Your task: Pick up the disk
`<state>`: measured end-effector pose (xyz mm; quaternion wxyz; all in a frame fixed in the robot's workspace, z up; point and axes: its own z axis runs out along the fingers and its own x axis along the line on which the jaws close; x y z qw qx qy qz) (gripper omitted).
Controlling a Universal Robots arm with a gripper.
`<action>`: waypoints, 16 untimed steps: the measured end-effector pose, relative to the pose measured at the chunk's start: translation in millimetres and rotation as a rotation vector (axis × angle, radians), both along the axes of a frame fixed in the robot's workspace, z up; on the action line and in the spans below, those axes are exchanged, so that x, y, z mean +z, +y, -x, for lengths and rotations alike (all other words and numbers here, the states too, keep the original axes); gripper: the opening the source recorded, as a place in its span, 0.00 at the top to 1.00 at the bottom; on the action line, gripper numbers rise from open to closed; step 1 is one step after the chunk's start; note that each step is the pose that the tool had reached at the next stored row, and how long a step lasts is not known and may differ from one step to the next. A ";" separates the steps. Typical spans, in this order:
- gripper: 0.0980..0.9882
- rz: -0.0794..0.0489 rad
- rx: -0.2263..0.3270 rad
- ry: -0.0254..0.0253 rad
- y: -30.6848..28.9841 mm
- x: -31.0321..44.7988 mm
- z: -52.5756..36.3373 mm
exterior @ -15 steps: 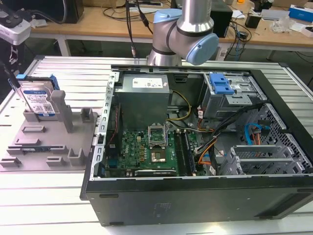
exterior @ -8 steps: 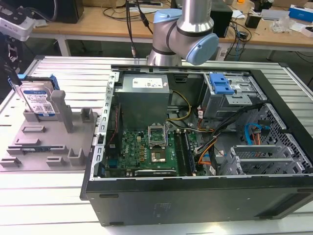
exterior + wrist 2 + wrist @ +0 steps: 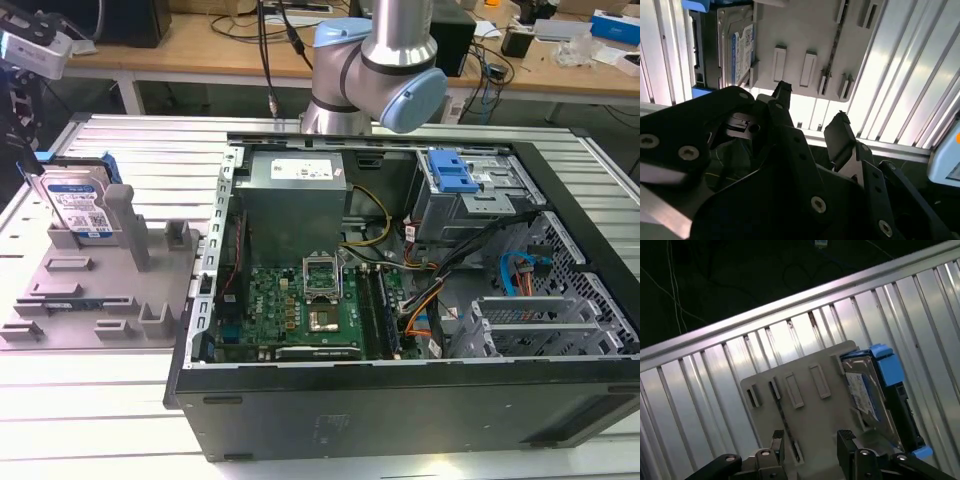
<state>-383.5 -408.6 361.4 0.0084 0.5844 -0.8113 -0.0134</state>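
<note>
The disk is stood on edge at the holder's corner, the gripper held clear with fingers spread, empty. Rigid, dense and shock-sensitive, it is judged best gripped across its flat faces.

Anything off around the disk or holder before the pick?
Nothing stands out. The disk stands on edge in the grey holder, blue rails on, with no visible damage. The holder lies flat on the slatted table. The end effector is open and apart from the disk.
</note>
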 end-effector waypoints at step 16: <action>0.50 0.006 0.237 -0.0239 0.5 -3.2 -1.4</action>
